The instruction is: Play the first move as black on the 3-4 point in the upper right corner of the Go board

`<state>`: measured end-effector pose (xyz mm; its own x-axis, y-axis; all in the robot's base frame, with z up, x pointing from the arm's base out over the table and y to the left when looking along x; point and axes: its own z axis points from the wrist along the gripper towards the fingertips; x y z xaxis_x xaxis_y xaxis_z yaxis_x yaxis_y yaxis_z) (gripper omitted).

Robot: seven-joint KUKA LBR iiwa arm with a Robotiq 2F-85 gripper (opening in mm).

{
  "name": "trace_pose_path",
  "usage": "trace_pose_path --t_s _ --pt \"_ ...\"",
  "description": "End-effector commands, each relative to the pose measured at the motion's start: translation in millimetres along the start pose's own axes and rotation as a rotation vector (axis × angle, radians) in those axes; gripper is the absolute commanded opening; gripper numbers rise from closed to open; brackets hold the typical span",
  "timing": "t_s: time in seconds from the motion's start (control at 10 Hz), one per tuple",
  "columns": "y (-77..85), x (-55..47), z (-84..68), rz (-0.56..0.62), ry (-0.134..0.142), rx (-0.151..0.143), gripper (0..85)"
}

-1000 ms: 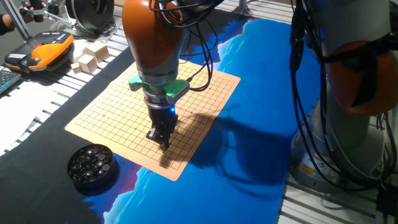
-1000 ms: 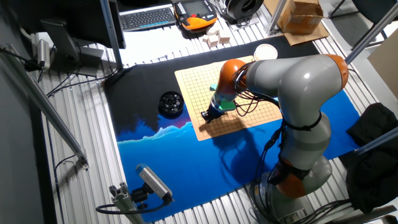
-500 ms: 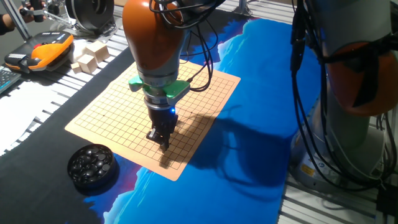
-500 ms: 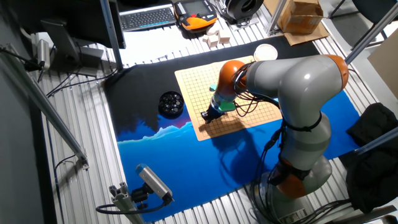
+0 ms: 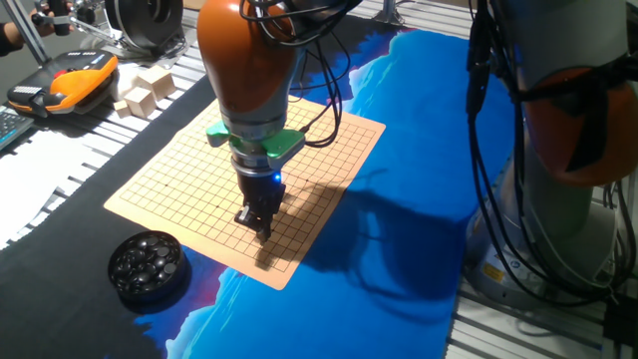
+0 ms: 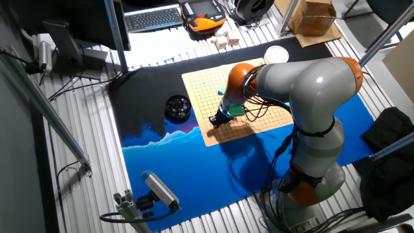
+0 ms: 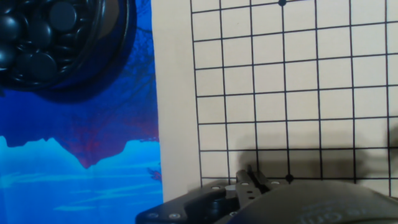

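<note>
The gripper hangs low over the board near the bowl, no stone visible on the grid, and whether it grips one I cannot tell.

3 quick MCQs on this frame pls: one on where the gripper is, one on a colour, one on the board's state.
1. Where is the gripper?
A. Over the bowl of stones
B. Low over the Go board, near a board corner on the bowl's side
C. Off the mat, above the keyboard

2. What colour is the mat on the side of the board towards the robot base?
A. Blue
B. Red
C. White

3. How many stones lie on the visible grid of the board?
A. Several black and white
B. One white in the middle
C. None visible

Answers:
1 B: in both fixed views the fingers hang just above the Go board, apart from the bowl of stones.
2 A: the mat there is blue.
3 C: the fixed views and the hand view show only bare grid lines; the spot under the gripper is hidden.
</note>
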<state>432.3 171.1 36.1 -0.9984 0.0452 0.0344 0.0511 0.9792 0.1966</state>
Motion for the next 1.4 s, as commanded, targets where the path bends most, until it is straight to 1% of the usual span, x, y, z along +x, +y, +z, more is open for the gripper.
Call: trace_pose_path --t_s 0.0,0.5,0.8,0.9,1.3 --pt "0.0 0.0 -0.1 0.000 -0.001 0.000 0.0" --pt "0.0 0.1 0.1 0.010 -0.012 0.004 0.0" --pt "0.0 0.0 0.4 0.013 -0.014 0.004 0.0" --pt "0.0 0.0 0.4 0.014 -0.015 0.004 17.0" --pt "-0.1 0.1 0.5 0.020 -0.017 0.009 17.0"
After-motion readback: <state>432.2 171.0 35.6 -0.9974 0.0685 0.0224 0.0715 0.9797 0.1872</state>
